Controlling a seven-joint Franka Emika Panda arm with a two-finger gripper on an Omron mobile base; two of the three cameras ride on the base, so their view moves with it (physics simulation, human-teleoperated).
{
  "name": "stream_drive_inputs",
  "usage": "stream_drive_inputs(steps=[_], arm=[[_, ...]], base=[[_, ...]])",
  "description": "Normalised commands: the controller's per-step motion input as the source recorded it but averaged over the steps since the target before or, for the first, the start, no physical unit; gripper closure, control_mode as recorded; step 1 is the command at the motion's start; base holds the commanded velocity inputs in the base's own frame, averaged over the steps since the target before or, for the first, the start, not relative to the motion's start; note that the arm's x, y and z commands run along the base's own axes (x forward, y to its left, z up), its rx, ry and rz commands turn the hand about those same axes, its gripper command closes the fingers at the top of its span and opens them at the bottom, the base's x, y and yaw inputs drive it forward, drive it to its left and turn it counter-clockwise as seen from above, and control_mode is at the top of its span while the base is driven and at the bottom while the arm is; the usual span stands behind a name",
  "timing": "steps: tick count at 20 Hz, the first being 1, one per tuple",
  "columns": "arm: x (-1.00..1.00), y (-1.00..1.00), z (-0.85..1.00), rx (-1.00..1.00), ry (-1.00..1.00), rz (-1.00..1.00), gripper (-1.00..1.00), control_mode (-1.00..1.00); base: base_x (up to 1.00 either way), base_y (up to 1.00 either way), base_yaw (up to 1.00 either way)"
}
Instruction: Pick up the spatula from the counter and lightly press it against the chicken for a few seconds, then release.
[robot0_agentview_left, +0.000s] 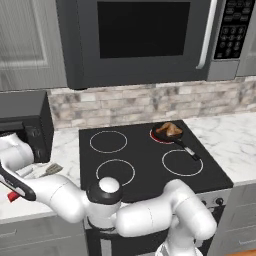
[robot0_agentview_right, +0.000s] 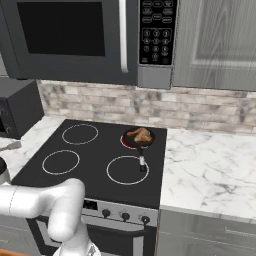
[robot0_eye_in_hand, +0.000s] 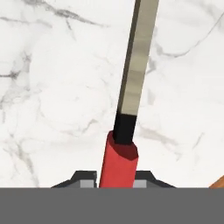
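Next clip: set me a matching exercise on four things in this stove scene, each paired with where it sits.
Things:
1. spatula
2. chicken
3. microwave
4. pan

Places:
A. mounted above the stove
B. lying on the marble counter
C. inside the pan
D. on the red-lit back burner

Pairs: 1-B, 2-C, 3-A, 4-D.
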Motion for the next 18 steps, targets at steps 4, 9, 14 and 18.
stream_drive_inputs(steps=[4, 9, 14, 18], arm=[[-0.57, -0.49, 0.01, 0.00, -0.06, 0.00, 1.00, -1.00], [-0.64, -0.53, 0.10, 0.00, -0.14, 0.00, 1.00, -1.00], [-0.55, -0.63, 0.16, 0.00, -0.17, 0.00, 1.00, -1.00], [-0.43, -0.72, 0.31, 0.02, -0.14, 0.00, 1.00, -1.00]], base=[[0.00, 0.00, 0.00], [0.00, 0.00, 0.00], [0.00, 0.00, 0.00], [0.00, 0.00, 0.00]])
